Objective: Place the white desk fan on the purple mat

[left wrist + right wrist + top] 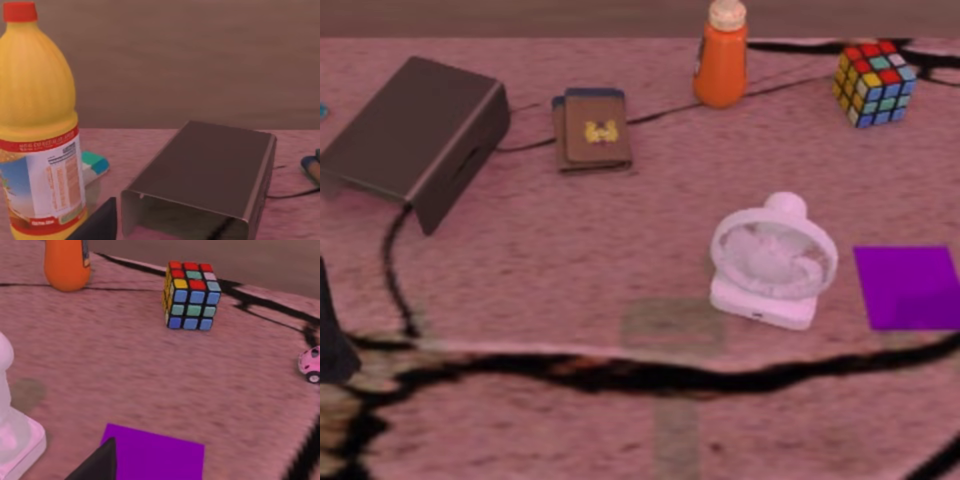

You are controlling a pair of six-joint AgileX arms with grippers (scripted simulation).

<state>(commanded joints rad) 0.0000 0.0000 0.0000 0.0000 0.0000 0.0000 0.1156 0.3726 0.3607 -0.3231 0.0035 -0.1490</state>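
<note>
White desk fan (pixel 772 262) stands upright just beside purple mat (pixel 908 288); either hand's grip can't be told.

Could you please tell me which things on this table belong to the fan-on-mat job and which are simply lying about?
Belonging to the job:
- white desk fan, standing on the table, not yet on the mat
- purple mat, to the fan's right

Lying about:
- orange bottle
- colour cube
- brown book
- dark metal stand
- yellow bottle
- pink toy car
</note>
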